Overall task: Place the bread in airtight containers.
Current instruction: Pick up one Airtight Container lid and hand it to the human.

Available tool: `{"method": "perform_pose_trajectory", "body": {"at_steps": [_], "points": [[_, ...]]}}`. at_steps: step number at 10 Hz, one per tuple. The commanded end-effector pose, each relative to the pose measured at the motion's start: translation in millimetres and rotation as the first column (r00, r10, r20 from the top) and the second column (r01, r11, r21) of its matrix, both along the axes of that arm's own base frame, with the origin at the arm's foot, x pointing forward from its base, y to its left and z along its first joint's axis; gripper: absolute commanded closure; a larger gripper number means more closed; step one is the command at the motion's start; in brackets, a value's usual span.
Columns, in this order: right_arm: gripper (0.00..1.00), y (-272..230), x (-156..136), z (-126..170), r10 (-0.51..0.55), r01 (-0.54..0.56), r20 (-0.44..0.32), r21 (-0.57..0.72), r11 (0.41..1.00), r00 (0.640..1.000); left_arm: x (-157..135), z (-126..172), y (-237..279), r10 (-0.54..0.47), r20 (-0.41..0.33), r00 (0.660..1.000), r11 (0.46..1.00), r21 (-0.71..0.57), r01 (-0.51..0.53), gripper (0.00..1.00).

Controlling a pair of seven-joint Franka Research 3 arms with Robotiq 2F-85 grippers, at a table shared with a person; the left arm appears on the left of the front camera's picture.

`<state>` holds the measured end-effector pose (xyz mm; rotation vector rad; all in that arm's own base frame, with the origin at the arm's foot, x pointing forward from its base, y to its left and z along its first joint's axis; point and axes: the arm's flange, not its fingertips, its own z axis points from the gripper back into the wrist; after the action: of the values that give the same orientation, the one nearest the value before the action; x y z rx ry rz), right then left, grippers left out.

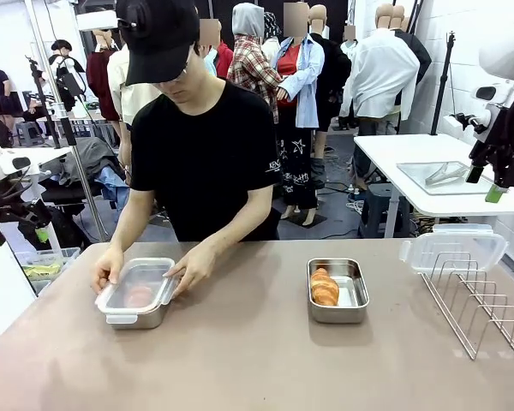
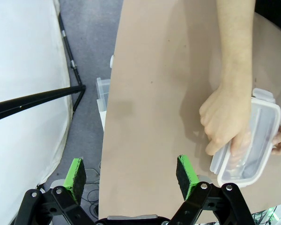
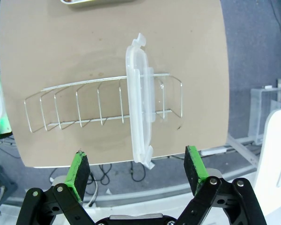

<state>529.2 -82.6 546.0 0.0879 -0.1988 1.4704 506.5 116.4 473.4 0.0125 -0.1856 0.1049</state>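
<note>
Meanwhile, left gripper (image 2: 131, 172) and right gripper (image 3: 136, 165) hang wide open and empty as a person's hands (image 1: 191, 267) seal one tin (image 1: 135, 318) near the left edge of the table (image 1: 240, 360); the clear lid (image 1: 454, 251), propped in the wire rack (image 1: 484, 321) at the right edge and meant for the uncovered mid-table roll (image 1: 324, 287), could slip from a pinch.

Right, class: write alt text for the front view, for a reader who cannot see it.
A person presses a clear lid onto a steel tin with both hands, at the table's left. Further right a second tin stands open with a croissant-shaped roll inside, and a spare lid rests on a wire rack.
</note>
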Motion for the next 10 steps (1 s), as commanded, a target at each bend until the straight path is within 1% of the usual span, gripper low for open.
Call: {"method": "perform_pose_trajectory", "body": {"at_steps": [1,10], "points": [[0.0,0.7,-4.1,-3.3,0.008,-0.008,-0.003,0.0,1.0,1.0,-0.9,1.3,0.8,0.003,-0.003,1.0,1.0,0.001,-0.003,0.0],[0.0,0.7,-4.1,-3.3,0.008,-0.008,-0.003,0.0,1.0,1.0,-0.9,1.3,0.8,0.003,-0.003,1.0,1.0,0.001,-0.003,0.0]]}}
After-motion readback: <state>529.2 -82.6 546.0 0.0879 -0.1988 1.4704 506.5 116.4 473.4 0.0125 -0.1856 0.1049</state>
